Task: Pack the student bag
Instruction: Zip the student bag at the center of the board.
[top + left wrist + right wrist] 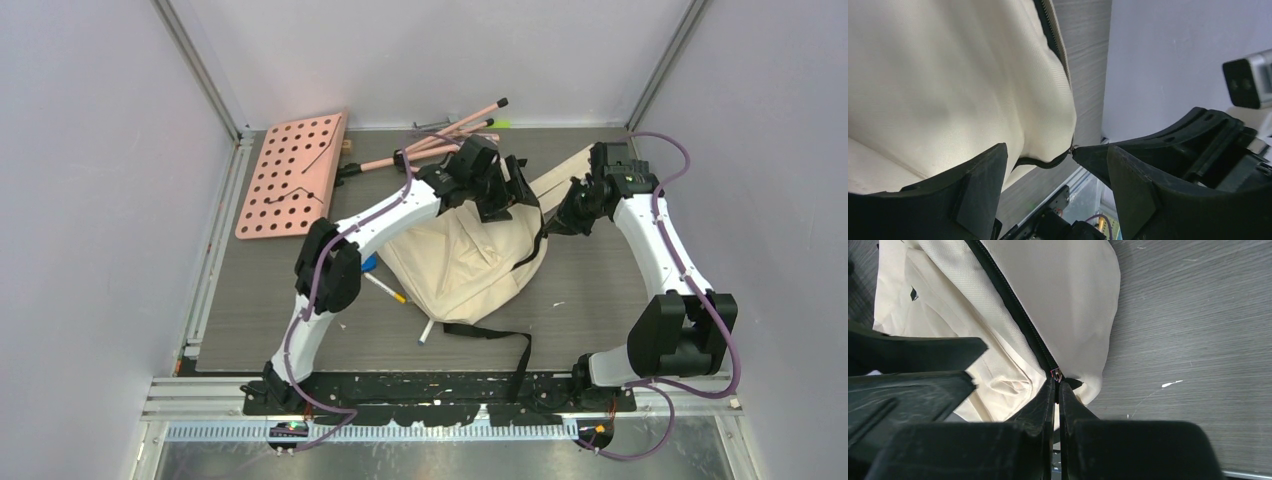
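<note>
**A:** Anyone watching this? How far along is it with the packing?

**B:** Barely started, I'd say. The student bag [455, 265] is lying flat mid-worktop, its top end pointing at the far edge and a black strap [505, 340] trailing toward the near edge. Two pens [386, 289] are lying out on the wood just off the bag's left side, so nothing I can see has gone in.

**A:** What are the arms up to?

**B:** Both are at the far end of the bag. The right gripper [1057, 384] is clenched tight on the little zipper pull [1056, 373], fingertips pressed together with the tab between them. The left gripper [1055, 170] is spread wide and empty, hanging right by the cloth at that same corner, but I can't tell if it's touching.

**A:** So is it opening or closing the bag?

**B:** Can't say for sure. The black zip line running away from the pull looks shut. With the pens outside, my guess is it's opening it, so the unzipping, loading and closing are all left.

**A:** Other stuff around?

**B:** There's a pink pegboard [290, 178] in the far left corner and some pink sticks [450, 132] along the far edge. No idea if those go in.
</note>
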You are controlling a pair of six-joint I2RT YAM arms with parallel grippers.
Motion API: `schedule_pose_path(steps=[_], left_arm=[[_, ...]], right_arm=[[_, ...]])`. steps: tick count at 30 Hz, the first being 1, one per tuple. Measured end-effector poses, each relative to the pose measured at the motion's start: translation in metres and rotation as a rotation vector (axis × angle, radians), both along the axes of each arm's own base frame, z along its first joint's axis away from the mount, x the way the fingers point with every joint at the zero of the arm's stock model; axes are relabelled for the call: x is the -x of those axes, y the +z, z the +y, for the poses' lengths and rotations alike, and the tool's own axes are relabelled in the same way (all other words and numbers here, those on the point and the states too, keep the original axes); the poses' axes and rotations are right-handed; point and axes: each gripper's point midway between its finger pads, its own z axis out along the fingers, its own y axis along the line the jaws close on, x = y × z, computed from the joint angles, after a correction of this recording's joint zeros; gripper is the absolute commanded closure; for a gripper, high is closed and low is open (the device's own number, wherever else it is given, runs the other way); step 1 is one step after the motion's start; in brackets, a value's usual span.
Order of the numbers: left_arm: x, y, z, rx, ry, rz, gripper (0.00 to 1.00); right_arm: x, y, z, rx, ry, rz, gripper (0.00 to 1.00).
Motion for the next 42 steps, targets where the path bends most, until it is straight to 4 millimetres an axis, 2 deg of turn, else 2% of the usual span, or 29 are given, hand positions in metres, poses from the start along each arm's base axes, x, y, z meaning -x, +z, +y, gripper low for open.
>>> schedule_pose_path(steps=[4, 8, 11, 15, 18, 22, 28, 37, 42], left_arm=[[0.009, -0.015, -0.015, 0.008, -0.021, 0.071, 0.24], [0.011, -0.024, -0.032, 0.023, -0.039, 0.105, 0.26], [0.011, -0.026, -0.044, 0.032, -0.059, 0.110, 0.41], [0.011, -0.031, -0.052, 0.031, -0.076, 0.113, 0.72], [0.011, -0.038, -0.052, 0.020, -0.082, 0.133, 0.88], [0.004, -0.026, -0.058, 0.066, -0.087, 0.107, 1.00], [-0.017, -0.015, -0.074, 0.164, -0.075, 0.026, 1.00], [-0.031, -0.026, -0.088, 0.217, -0.092, -0.060, 0.99], [-0.033, -0.025, -0.088, 0.223, -0.106, -0.085, 0.62]], right_arm=[[-0.001, 0.000, 0.000, 0.001, 0.001, -0.006, 0.99], [-0.002, 0.000, 0.000, 0.001, 0.002, -0.007, 0.99], [-0.002, 0.000, 0.000, 0.003, 0.005, -0.009, 0.99], [-0.003, 0.001, -0.003, 0.019, 0.011, -0.015, 0.99], [-0.006, 0.006, -0.007, 0.048, 0.014, -0.021, 0.99], [-0.012, 0.014, -0.014, 0.095, 0.019, -0.038, 0.99], [-0.018, 0.019, -0.027, 0.150, 0.001, -0.065, 0.99], [-0.018, -0.004, -0.031, 0.167, -0.020, -0.065, 0.99], [-0.016, 0.006, -0.034, 0.171, -0.048, -0.115, 0.99]])
